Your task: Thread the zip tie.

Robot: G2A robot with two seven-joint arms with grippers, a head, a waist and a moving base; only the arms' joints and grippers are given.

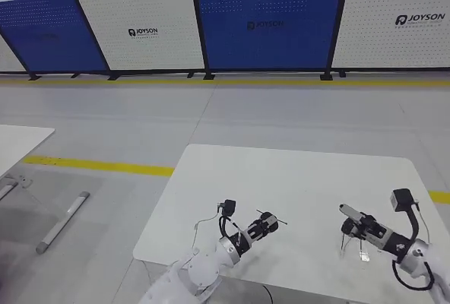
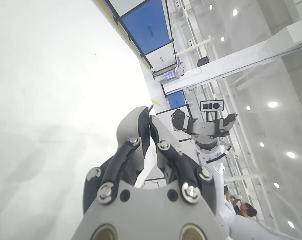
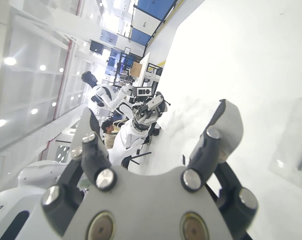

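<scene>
Zip tie, top view: thin black plastic zip tie (image 1: 280, 221) pinched crosswise in the left pincer (image 1: 268, 222), both ends sticking out, over the near part of the white rectangular tabletop (image 1: 301, 178)
Right pincer, top view: right pincer (image 1: 348, 219) over the tabletop's right part, well apart from the left pincer; a clear plastic piece (image 1: 362, 254) lies near it
Left wrist view: left pincer (image 2: 149, 116) pressed together on the zip tie, its black tip (image 2: 150, 107) poking past the pads
Right wrist view: right pincer (image 3: 155, 109) spread wide; clear plastic piece (image 3: 290, 136) on the tabletop beside one finger
</scene>
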